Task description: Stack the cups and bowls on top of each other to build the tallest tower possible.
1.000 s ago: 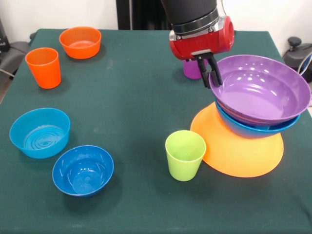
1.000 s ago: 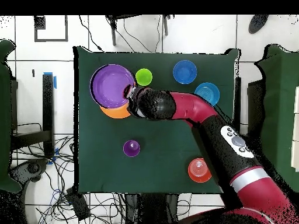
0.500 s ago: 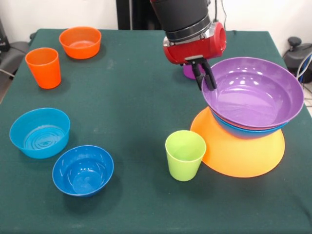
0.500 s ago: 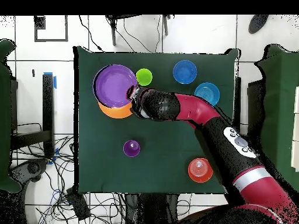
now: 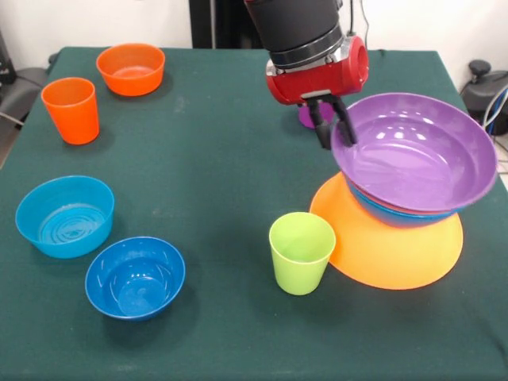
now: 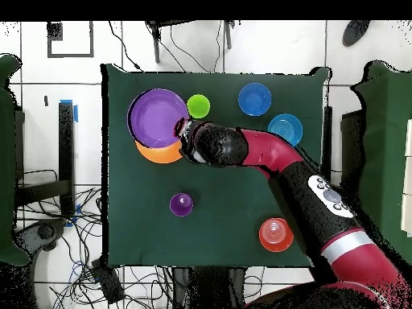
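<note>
Tool (image 5: 333, 127) clenched the purple bowl's (image 5: 417, 151) rim, seating it atop the blue bowl (image 5: 397, 216); next, release and withdraw.

Bright, even light falls from above. The purple bowl (image 5: 417, 155) carries small white glare spots on its inner wall, and the light blue bowl (image 5: 65, 216) shows a soft sheen. Shadows on the green table (image 5: 214, 159) are faint and short, pooled close beneath the lime green cup (image 5: 302, 252). The front view is crisp, without visible motion blur.
</note>
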